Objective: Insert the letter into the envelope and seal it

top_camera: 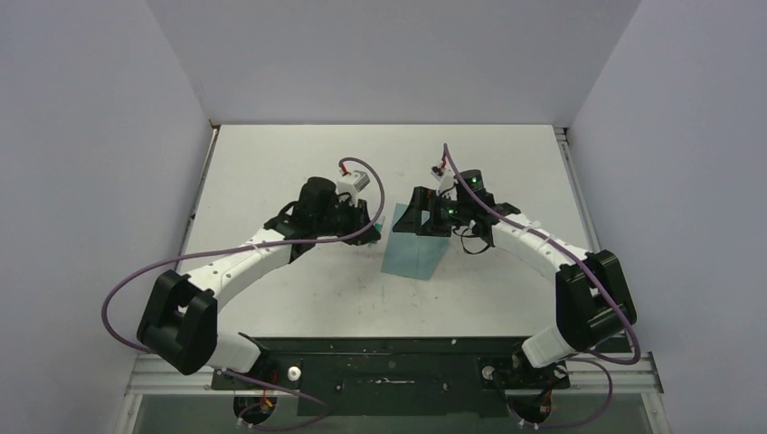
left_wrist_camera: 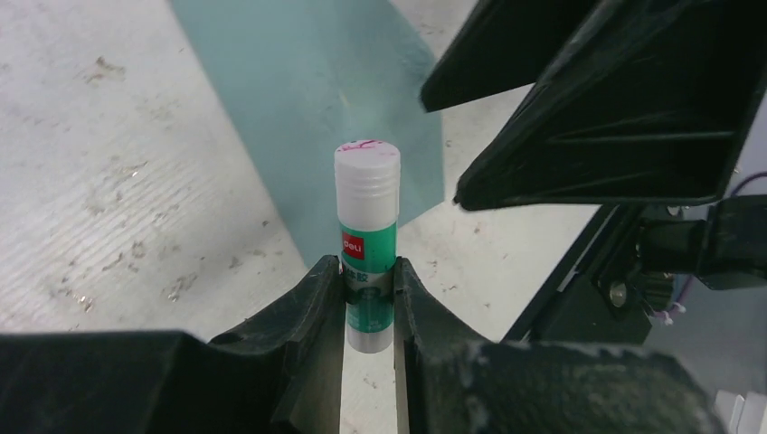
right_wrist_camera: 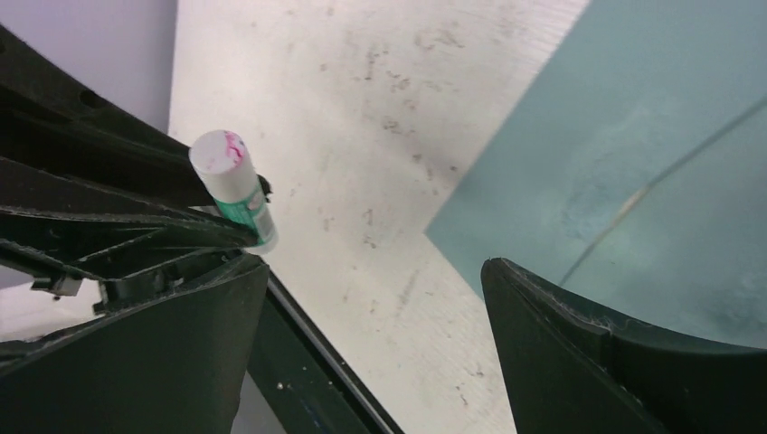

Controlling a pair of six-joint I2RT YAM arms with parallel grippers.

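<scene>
Teal flat paper envelope [top_camera: 411, 255] at bench [top_camera: 271, 163] centre: best closing spread right fingers [right_wrist_camera: 624, 362] squarely on white-capped green glue stick [left_wrist_camera: 366, 226], pinched by left fingers [left_wrist_camera: 303, 315].

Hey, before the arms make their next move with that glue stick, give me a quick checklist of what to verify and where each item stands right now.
1. Glue stick held securely: ok. The left gripper is shut on its lower body.
2. Cap removed for gluing: not ok. The white cap is on.
3. Right gripper free to help: ok. It is open and empty, beside the stick.
4. Envelope flat on the table: ok.
5. Letter inside the envelope: cannot tell. No tan sheet shows in any view.
6. Flap open for glue: cannot tell.
</scene>
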